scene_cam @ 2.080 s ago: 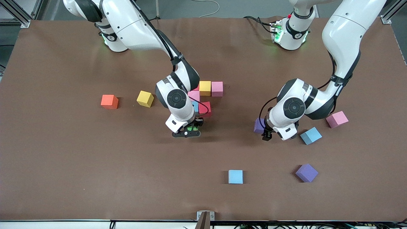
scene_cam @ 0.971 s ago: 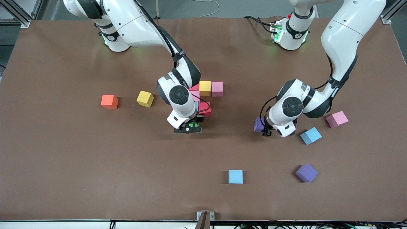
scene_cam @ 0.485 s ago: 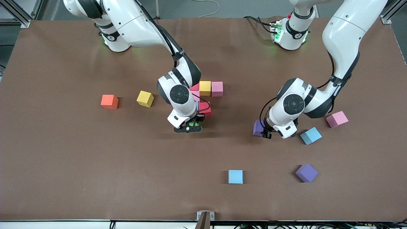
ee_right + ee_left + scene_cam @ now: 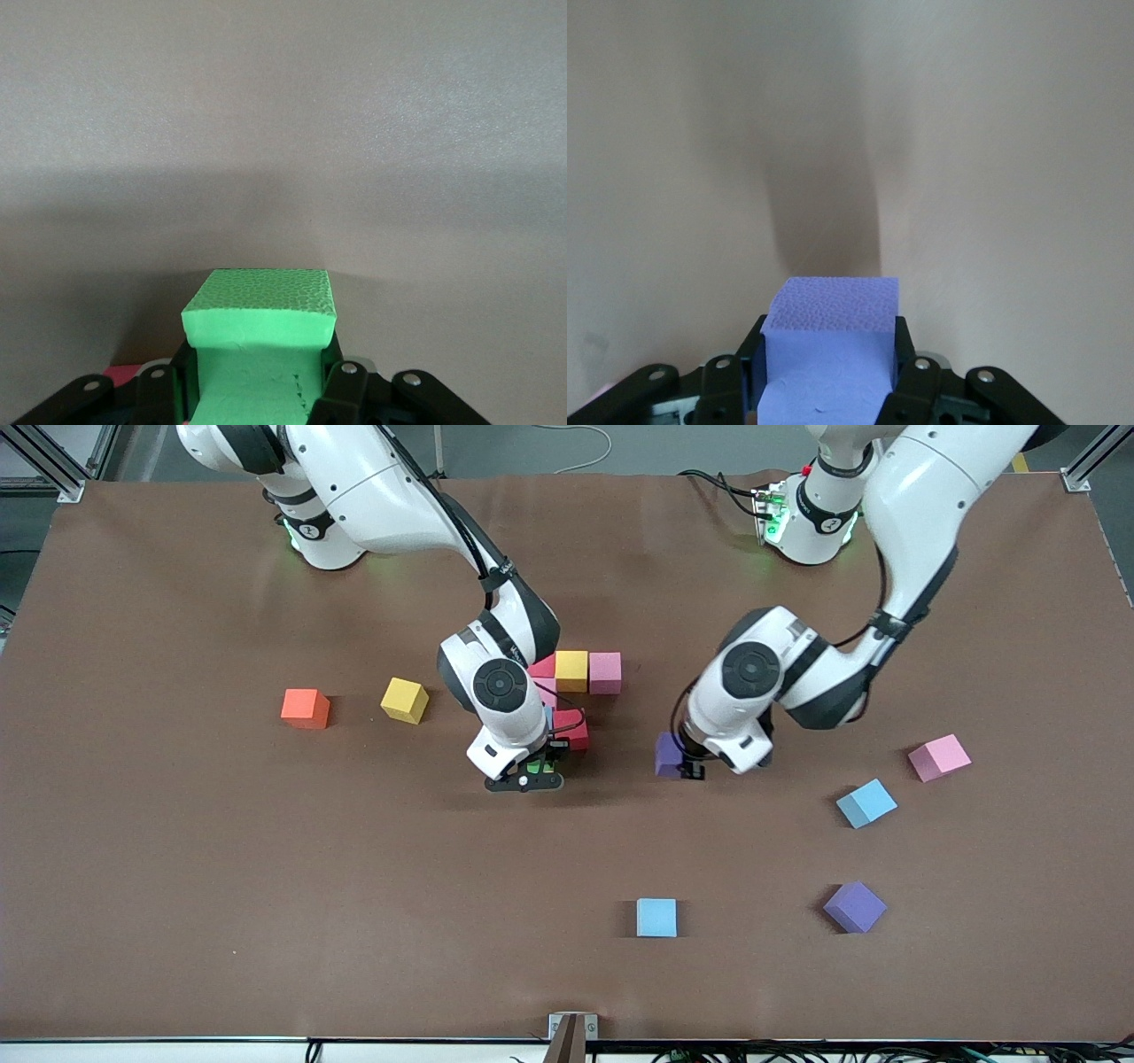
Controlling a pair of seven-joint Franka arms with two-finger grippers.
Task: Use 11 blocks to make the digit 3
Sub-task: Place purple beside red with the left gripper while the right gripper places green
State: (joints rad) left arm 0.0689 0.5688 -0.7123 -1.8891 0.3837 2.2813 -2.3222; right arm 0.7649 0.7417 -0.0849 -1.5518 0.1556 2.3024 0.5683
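Note:
My right gripper is shut on a green block, low at the table beside a red block of the middle cluster. The green block fills the right wrist view between the fingers. The cluster also holds a red, a yellow and a pink block; a pink and a blue one are mostly hidden by the right arm. My left gripper is shut on a purple block, over bare table beside the cluster. That block also shows in the left wrist view.
Loose blocks lie about: orange and yellow toward the right arm's end; pink and blue toward the left arm's end; blue and purple near the front edge.
My left gripper has carried the purple block up off the table and toward the middle cluster. My right gripper with the green block has edged closer to the red block.

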